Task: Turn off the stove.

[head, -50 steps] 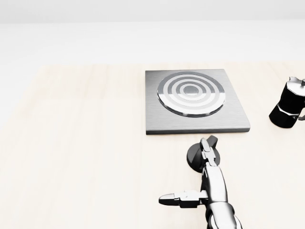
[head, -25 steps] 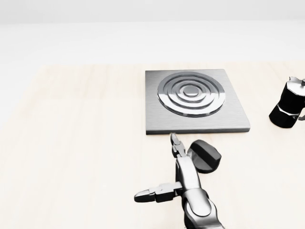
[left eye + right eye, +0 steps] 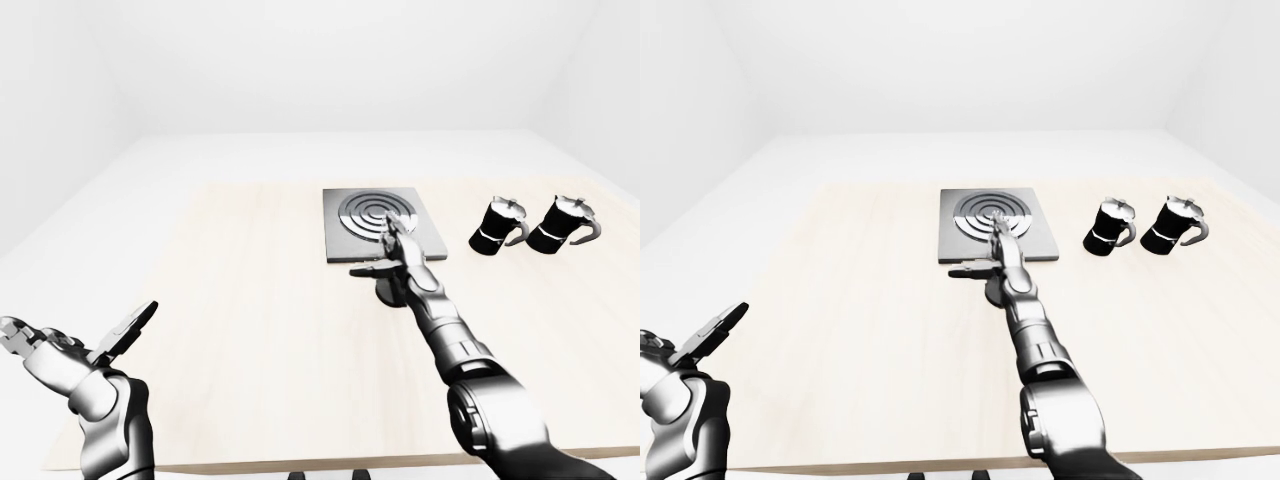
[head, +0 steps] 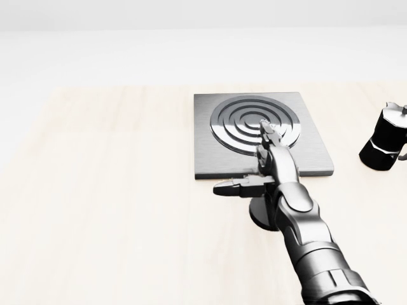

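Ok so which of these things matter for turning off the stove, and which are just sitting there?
Belongs to the job:
stove plate
black knob under the arm
right hand

Just lying about:
two moka pots
left hand, open, held away

I am working in a bare simulated kitchen mock-up, not a furnished home. A pale wooden tabletop fills a plain white room. On it lies a square grey metal hotplate with dark concentric rings, and to its right in the left-eye view stand two black moka pots, side by side.
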